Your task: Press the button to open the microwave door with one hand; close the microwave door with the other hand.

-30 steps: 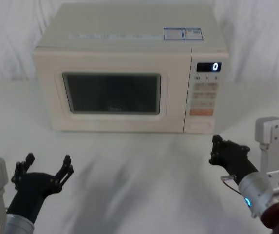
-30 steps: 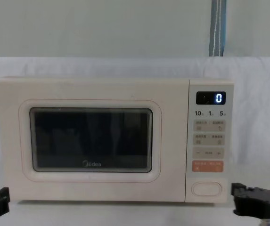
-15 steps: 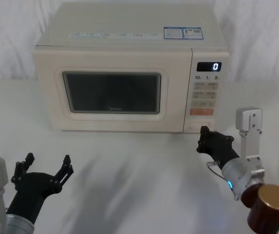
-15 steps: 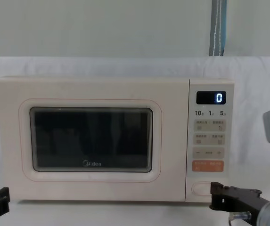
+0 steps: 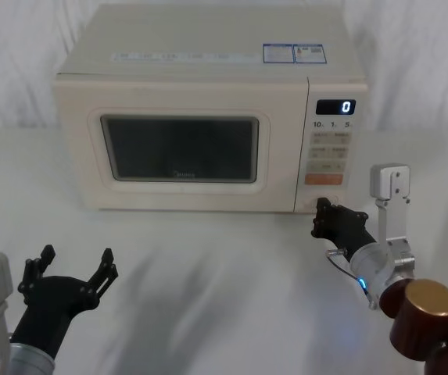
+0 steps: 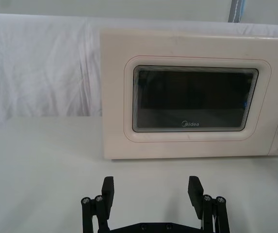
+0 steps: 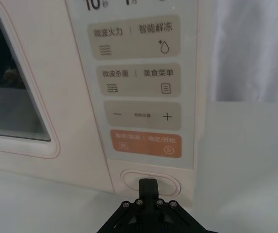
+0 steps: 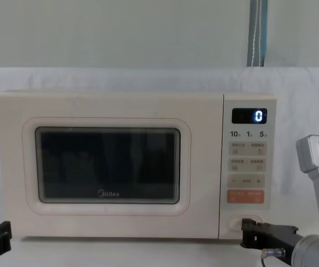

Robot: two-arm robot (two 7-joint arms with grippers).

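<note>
The left claw (image 5: pixel 71 275) hovers low over the worktop (image 5: pixel 208 266) with its prongs spread wide and nothing in them, well short of the microwave door (image 5: pixel 178 148) — a big, stiff cream panel, shut flush, that will likely swing on a left hinge and is best pushed flat on its frame, not gripped. At the panel's foot sits the button (image 7: pixel 151 181), a smooth oval that probably wants a short firm push, and the right claw (image 5: pixel 323 217) points its closed, empty prongs at its middle — whether tip meets key cannot be told, the tip itself covering that spot.
</note>
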